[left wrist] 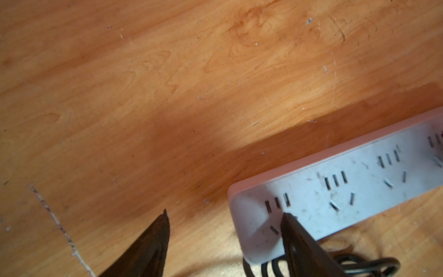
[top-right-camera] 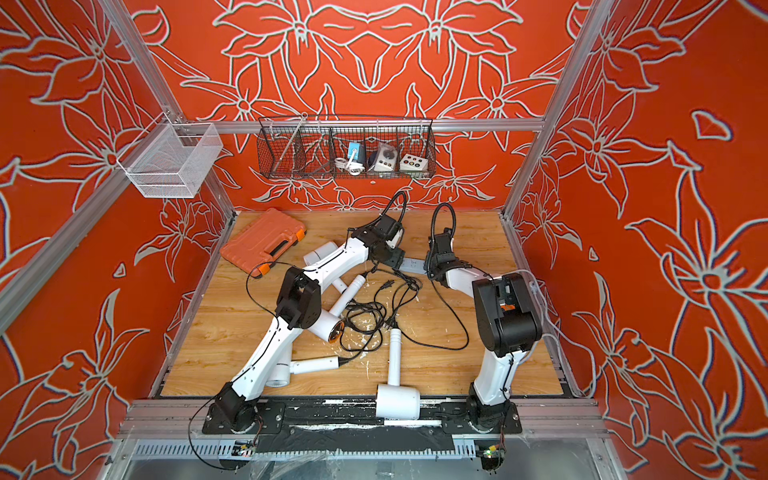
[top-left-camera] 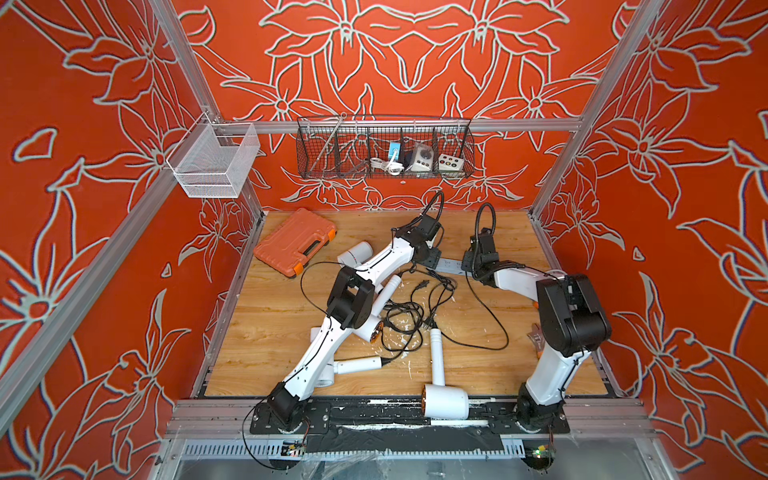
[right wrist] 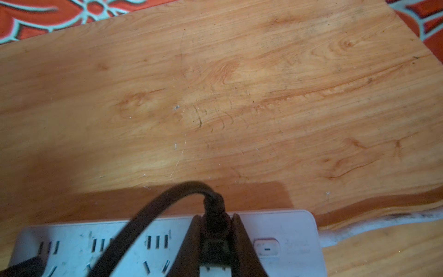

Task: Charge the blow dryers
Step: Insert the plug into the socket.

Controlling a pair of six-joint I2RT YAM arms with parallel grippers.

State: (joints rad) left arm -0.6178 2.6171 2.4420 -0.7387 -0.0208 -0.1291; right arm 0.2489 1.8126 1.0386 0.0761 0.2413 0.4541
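Several white blow dryers lie on the wooden table in both top views: one at the front edge (top-left-camera: 446, 401), one with an orange barrel mouth (top-left-camera: 374, 330), one under the left arm (top-left-camera: 357, 365) and one behind it (top-left-camera: 357, 252). The white power strip (top-left-camera: 451, 266) lies at mid-back between both grippers. My left gripper (left wrist: 225, 214) is open, with one finger (left wrist: 294, 237) over the end of the power strip (left wrist: 359, 182) and nothing held. My right gripper (right wrist: 214, 217) is shut on a black plug (right wrist: 215, 227), held upright against the power strip (right wrist: 287, 227) beside its switch. Its prongs are hidden.
Black cords (top-left-camera: 411, 316) lie tangled mid-table, and one long loop (top-left-camera: 490, 328) runs toward the right arm. An orange tool case (top-left-camera: 297, 241) sits at the back left. A black wire basket (top-left-camera: 384, 149) and a white mesh basket (top-left-camera: 214, 160) hang on the frame above.
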